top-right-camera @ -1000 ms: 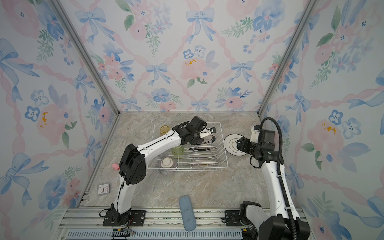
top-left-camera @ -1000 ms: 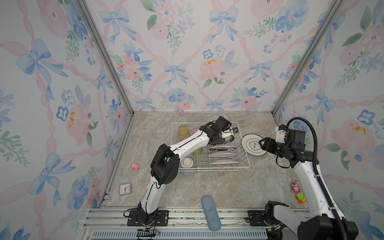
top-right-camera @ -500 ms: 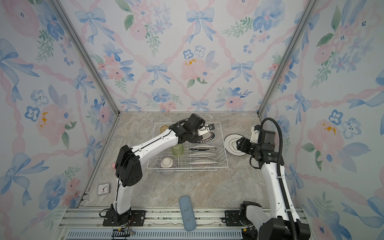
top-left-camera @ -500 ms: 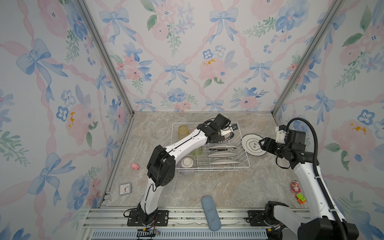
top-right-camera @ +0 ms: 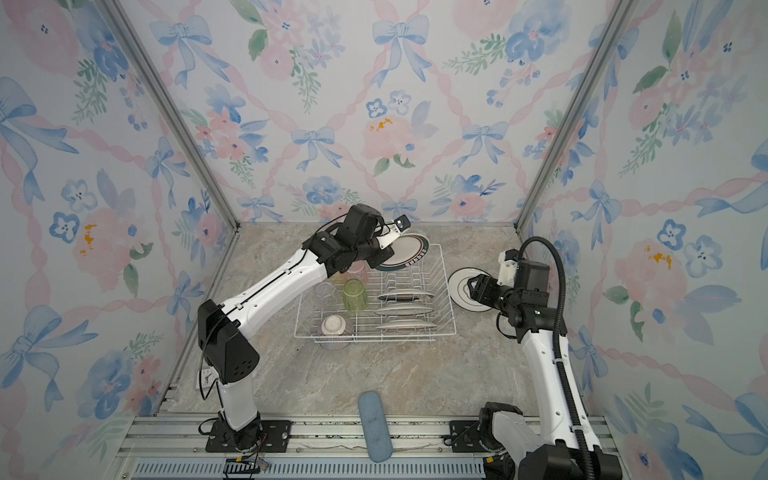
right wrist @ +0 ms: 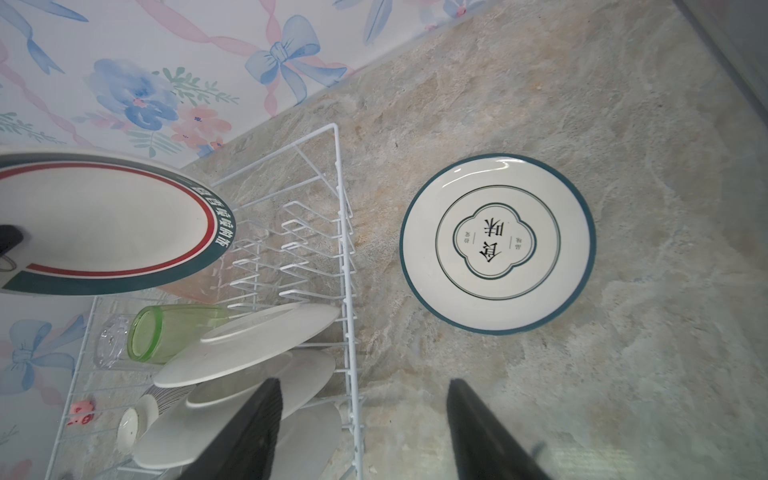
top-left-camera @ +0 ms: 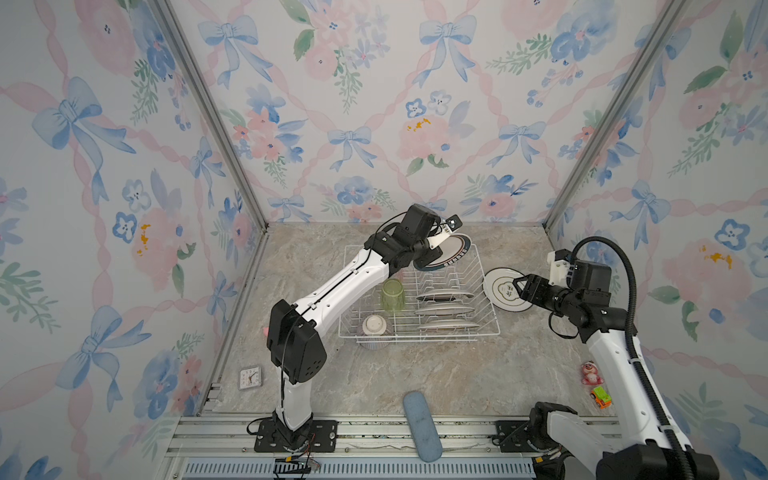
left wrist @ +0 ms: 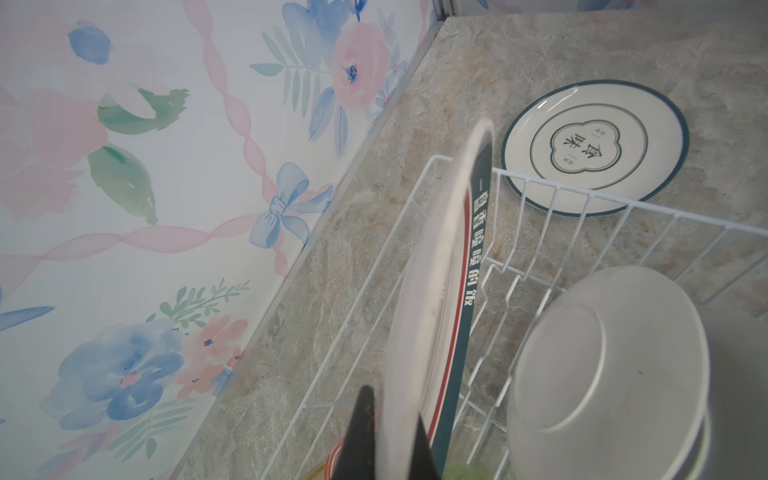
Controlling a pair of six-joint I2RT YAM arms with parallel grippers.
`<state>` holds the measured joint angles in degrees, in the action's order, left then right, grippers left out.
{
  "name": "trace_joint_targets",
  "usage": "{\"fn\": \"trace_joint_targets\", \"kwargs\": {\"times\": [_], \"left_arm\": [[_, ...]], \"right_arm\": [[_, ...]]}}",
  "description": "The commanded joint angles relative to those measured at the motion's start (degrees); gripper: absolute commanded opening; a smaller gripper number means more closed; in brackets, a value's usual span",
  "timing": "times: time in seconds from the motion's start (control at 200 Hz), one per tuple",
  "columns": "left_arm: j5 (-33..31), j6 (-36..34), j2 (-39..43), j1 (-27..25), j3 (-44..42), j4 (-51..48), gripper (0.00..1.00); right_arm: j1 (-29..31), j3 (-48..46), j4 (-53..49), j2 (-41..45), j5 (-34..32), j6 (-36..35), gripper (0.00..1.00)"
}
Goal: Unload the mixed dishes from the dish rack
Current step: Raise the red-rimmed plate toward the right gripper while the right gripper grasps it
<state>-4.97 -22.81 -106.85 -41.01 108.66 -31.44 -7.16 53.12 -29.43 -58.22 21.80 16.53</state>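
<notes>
The white wire dish rack point(top-left-camera: 489, 291) point(top-right-camera: 446, 291) stands mid-table. My left gripper point(top-left-camera: 430, 253) point(left wrist: 392, 440) is shut on the edge of a teal-rimmed plate point(top-left-camera: 451, 251) point(left wrist: 432, 291) and holds it tilted above the rack's far end. Three plates point(top-left-camera: 444, 309) stand in the prongs. Beside them sit a green tumbler point(top-left-camera: 392, 295), a clear tumbler point(top-right-camera: 326, 289) and an upturned striped bowl point(top-left-camera: 374, 328). My right gripper point(top-left-camera: 517, 289) point(right wrist: 365, 415) hangs open and holds nothing, over another plate point(top-left-camera: 496, 297) point(right wrist: 496, 243) lying flat on the table right of the rack.
A blue-grey pad point(top-left-camera: 422, 426) lies at the table's front edge and a small white clock point(top-left-camera: 250, 377) sits front left. A pink toy point(top-left-camera: 590, 372) and a green toy car point(top-left-camera: 601, 397) lie by the right wall.
My left gripper has lifted the plate up from the prongs and toward the rack's far end. The right arm has barely moved.
</notes>
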Motion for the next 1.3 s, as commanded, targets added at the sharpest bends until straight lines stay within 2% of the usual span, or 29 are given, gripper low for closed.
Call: {"fn": "trace_joint_targets", "kwargs": {"times": [0.0, 0.345, 0.665, 0.94, 1.295], "left_arm": [[9.45, 7.54, 4.15, 2.03, 0.79, 1.38, 0.0], [33.94, 22.84, 5.35, 7.78, 0.94, 1.42, 0.0], [42.83, 27.24, 4.67, 7.79, -1.16, 2.31, 0.0], [46.69, 28.17, 4.37, 7.56, -2.74, 2.52, 0.0], [52.99, 29.18, 2.65, 6.39, -2.76, 4.65, 0.0]], "right_arm": [[1.3, -1.48, 3.85, 1.19, 4.02, 1.48, 0.66], [5.19, -6.82, 19.56, 3.71, 19.08, 6.18, 0.65], [7.87, -10.28, 28.13, 3.99, 22.65, 8.69, 0.66], [7.92, -11.9, 35.58, 3.88, 26.19, 12.94, 0.65], [8.21, -13.35, 43.42, 3.46, 28.77, 17.68, 0.53]]}}
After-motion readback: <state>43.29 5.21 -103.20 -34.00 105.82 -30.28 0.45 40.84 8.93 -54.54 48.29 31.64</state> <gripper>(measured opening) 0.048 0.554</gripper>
